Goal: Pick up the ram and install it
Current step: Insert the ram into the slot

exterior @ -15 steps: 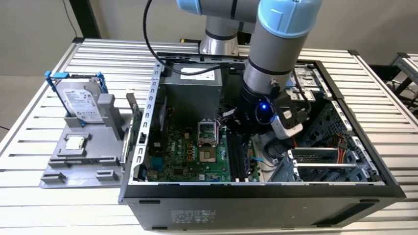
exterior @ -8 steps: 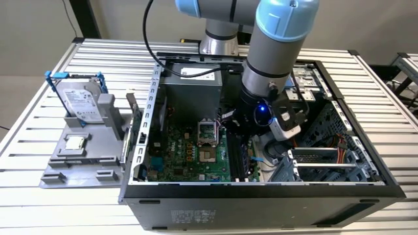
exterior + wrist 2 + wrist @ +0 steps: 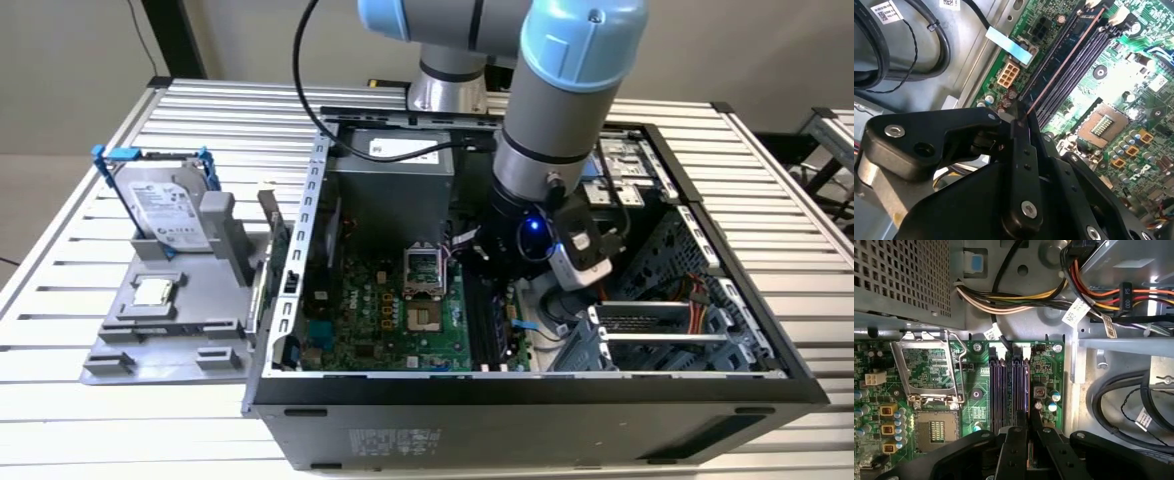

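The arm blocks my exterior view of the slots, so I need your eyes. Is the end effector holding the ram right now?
Observer: Yes. In the second wrist view, the end effector is shut on the ram, which is seen edge-on as a thin strip running along the black slots.
Operator: Which slot is it lined up with?
Observer: In the first wrist view it appears to sit over the slot farthest from the CPU socket, near the board's edge. I cannot tell whether it is fully seated.
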